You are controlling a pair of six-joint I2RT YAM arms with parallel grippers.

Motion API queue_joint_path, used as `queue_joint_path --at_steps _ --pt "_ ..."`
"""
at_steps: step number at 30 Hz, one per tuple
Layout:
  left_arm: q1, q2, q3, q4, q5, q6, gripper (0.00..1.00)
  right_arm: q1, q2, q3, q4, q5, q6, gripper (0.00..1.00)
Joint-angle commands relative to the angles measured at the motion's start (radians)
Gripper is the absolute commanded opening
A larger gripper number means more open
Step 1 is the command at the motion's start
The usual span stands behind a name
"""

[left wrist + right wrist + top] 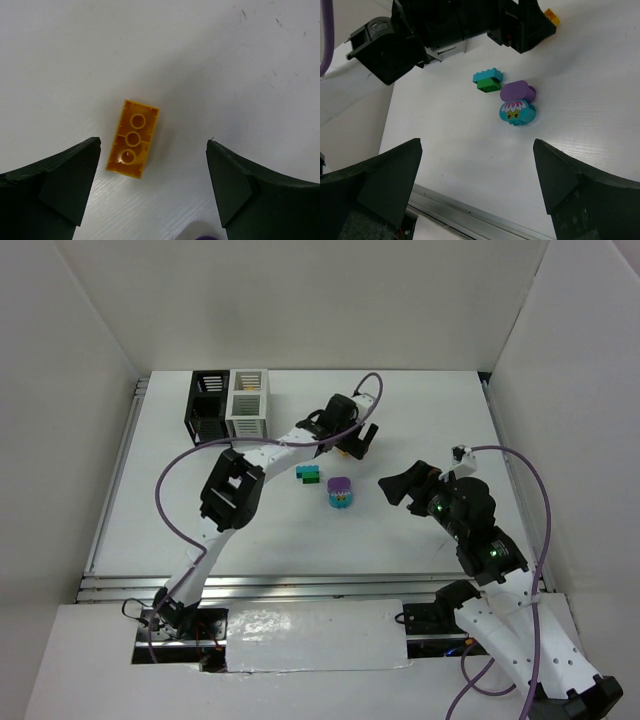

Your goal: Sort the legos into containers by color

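Note:
An orange lego (pixel 132 145) lies upside down on the table, between my left gripper's (pixel 153 170) open jaws and nearer the left finger. In the top view the left gripper (pixel 357 443) hovers over it (pixel 347 452). A teal lego (pixel 487 76) sits stacked on a green one (pixel 489 86); both show in the top view (pixel 308 474). A purple lego (pixel 516 91) lies against a teal flower-faced piece (pixel 517 112). My right gripper (pixel 477 170) is open and empty, to the right of them (pixel 397 490). The black bin (pixel 208 405) and the white bin (pixel 248 403) stand joined at the far left.
White walls enclose the table on the left, back and right. A metal rail (pixel 470 215) runs along the near edge. The left arm (pixel 235 490) stretches across the table's left half, and its wrist (pixel 450 25) fills the top of the right wrist view.

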Motion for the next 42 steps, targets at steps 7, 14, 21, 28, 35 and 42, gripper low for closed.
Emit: queue_joint_path --at_steps 7,14,21,28,35,42 --pt "-0.016 0.069 0.077 -0.037 -0.101 -0.018 0.85 -0.006 0.004 0.02 0.002 0.002 -0.036 1.0" --pt "-0.016 0.11 0.114 -0.059 -0.124 -0.017 0.78 -0.005 0.005 0.008 0.019 -0.004 -0.04 1.0" --pt "-0.016 0.167 0.184 -0.134 -0.069 -0.018 0.64 -0.006 0.007 0.004 0.025 -0.006 -0.045 1.0" --pt "-0.016 0.129 0.16 -0.157 -0.076 -0.024 0.12 -0.006 0.01 0.005 0.031 -0.007 -0.045 1.0" --pt "-0.002 -0.181 -0.099 0.057 -0.181 -0.027 0.0 -0.006 0.017 0.005 0.036 -0.016 -0.046 1.0" --pt "0.065 -0.437 -0.27 0.277 -0.345 -0.038 0.0 -0.009 0.007 0.002 0.036 -0.03 -0.054 1.0"
